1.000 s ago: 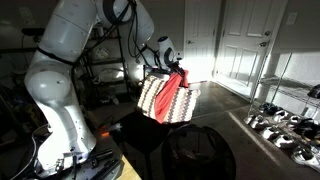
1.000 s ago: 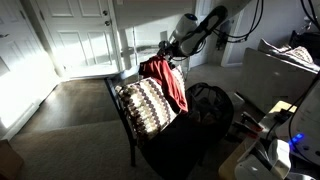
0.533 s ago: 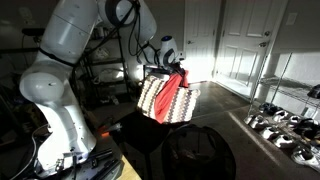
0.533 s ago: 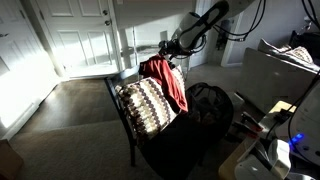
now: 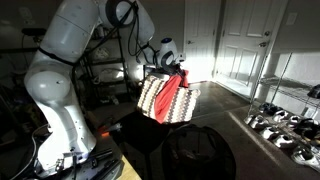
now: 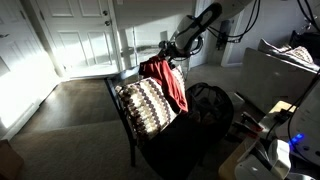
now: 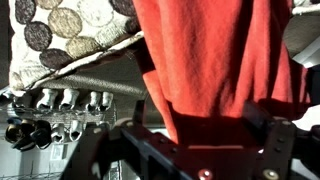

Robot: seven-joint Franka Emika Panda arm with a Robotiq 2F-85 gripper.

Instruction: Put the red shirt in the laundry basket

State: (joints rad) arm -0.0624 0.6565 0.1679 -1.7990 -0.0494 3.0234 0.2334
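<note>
The red shirt (image 5: 171, 95) hangs over the edge of the zigzag cushion, draping down one side. It shows in both exterior views, also here (image 6: 172, 85) on the cushion (image 6: 143, 106). My gripper (image 5: 172, 63) (image 6: 170, 47) sits just above the shirt's top at the cushion's edge. In the wrist view the shirt (image 7: 210, 60) fills the space between my fingers (image 7: 205, 125), which stand wide apart. The cushion fabric (image 7: 70, 30) shows at the upper left. The gripper looks open.
The cushion stands on a dark chair-like stand (image 6: 122, 125). A black round tub (image 6: 207, 102) (image 5: 200, 150) sits beside it. A wire rack with shoes (image 5: 285, 125) is at one side. White doors (image 6: 80, 35) are behind.
The arm's gripper has hardly moved in either exterior view. The shirt and the cushion have not moved.
</note>
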